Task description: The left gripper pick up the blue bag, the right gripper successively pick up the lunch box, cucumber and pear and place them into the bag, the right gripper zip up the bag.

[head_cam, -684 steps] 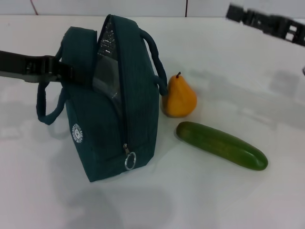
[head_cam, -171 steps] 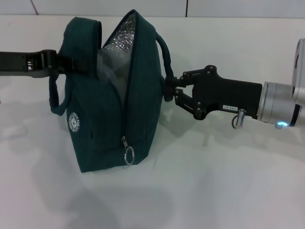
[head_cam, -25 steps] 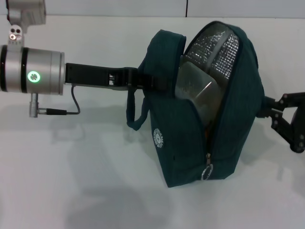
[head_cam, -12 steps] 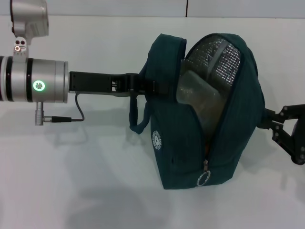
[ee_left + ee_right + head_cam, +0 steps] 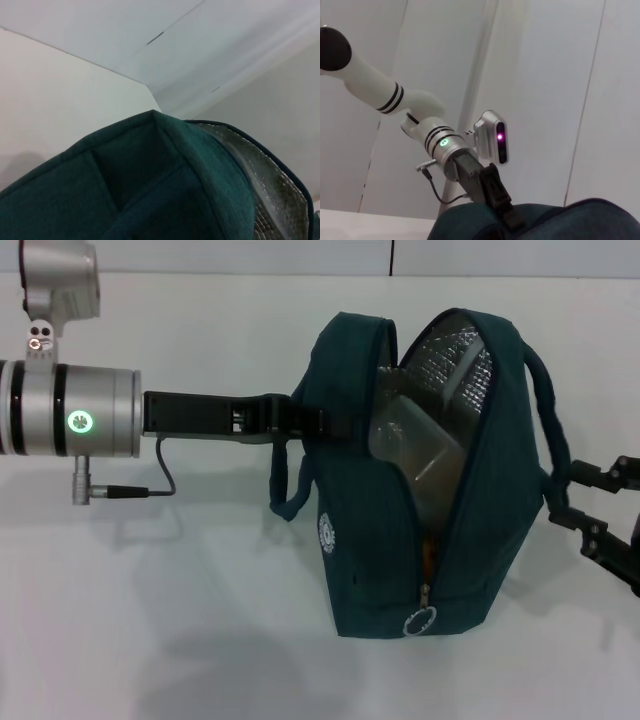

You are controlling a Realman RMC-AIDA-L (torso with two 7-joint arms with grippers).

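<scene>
The blue bag (image 5: 360, 540) stands in the middle of the table with its mouth gaping and its silver lining (image 5: 455, 360) showing. My left gripper (image 5: 308, 420) is shut on the bag's left side and holds it up. The clear lunch box (image 5: 410, 440) sits inside, and an orange patch, perhaps the pear (image 5: 428, 552), shows through the zip gap. The cucumber is hidden. The zip-pull ring (image 5: 420, 621) hangs low at the front. My right gripper (image 5: 562, 496) is at the right edge, fingers spread on either side of the right handle (image 5: 545, 400). In the right wrist view the left gripper (image 5: 506, 214) clamps the bag (image 5: 580, 222).
The white table (image 5: 180, 640) stretches out in front of and to the left of the bag. The left arm's silver wrist (image 5: 70, 410), lit green, and its cable (image 5: 150, 485) reach in from the left. The left wrist view holds only bag fabric (image 5: 150, 190), the silver lining, the white table and a white wall.
The bag has settled a little lower and more upright. Its right handle now stands up in view. The right gripper's fingers have spread apart at that handle.
</scene>
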